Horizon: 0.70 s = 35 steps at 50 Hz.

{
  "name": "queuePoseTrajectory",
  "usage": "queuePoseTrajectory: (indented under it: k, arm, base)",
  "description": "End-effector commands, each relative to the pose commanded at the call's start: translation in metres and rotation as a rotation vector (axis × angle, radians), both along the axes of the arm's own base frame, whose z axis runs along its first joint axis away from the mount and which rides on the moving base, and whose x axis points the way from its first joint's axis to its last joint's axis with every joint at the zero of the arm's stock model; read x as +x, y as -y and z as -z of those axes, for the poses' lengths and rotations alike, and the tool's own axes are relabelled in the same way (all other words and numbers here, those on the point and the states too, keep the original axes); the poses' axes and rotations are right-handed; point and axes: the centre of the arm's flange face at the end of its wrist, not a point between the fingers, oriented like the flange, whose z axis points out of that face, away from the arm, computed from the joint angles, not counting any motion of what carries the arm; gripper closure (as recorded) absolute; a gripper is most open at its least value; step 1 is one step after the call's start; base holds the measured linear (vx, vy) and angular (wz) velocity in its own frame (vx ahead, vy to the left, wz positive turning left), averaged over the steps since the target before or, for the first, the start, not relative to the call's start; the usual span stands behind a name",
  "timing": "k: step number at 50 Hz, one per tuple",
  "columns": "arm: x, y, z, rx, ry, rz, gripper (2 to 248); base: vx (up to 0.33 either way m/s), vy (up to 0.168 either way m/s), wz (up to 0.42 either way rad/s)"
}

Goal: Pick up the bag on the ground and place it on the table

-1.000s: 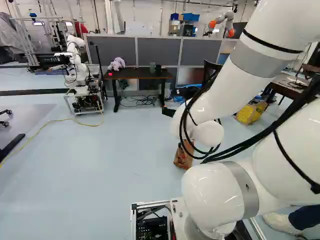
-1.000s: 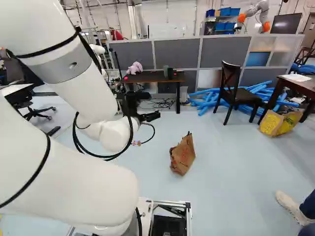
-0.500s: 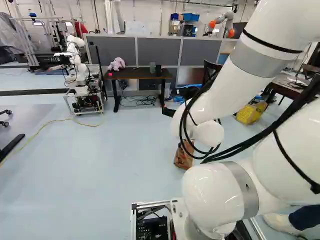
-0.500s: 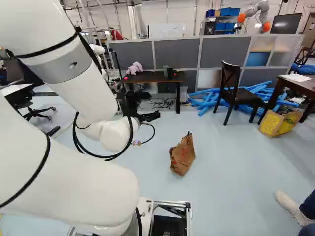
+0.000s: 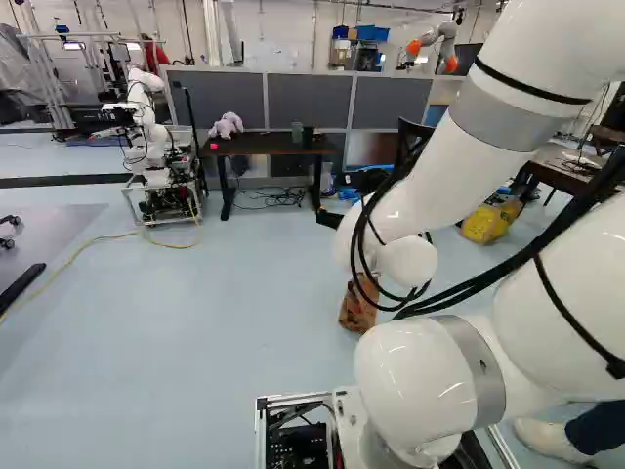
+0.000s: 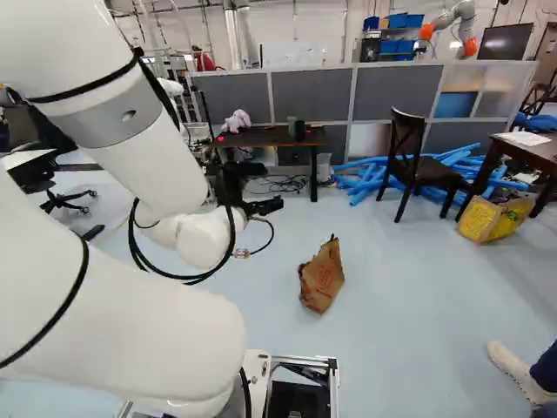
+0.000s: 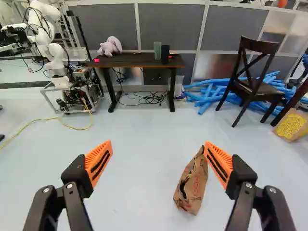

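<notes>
"Across the floor (image 7: 139, 192), the base (image 5: 260, 435) has crept forward."

"The desk (image 7: 125, 59) next?"

"Later. This looks like the approach: the bag (image 7: 192, 185) is grounded ahead, right of centre. The hand (image 7: 158, 143) is spread, empty; line it up, then lower."

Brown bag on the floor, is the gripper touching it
Apart. The right base view shows floor between the gripper and the brown bag; in the wrist view one finger merely overlaps its top edge.

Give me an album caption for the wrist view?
The open pincer faces a brown paper bag on the floor, a dark table beyond.
</notes>
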Motion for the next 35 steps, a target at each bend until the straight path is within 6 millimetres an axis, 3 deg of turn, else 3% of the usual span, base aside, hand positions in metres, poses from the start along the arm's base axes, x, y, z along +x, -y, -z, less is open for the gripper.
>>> queuePoseTrajectory:
  k: [20,35]
  arm:
    - [0.0000,0.0000,0.0000,0.000,0.000,0.000,3]
    - [0.0000,0.0000,0.0000,0.000,0.000,0.000,3]
  base:
    - [0.082,-0.042,-0.006]
    - [0.099,-0.078,-0.162]
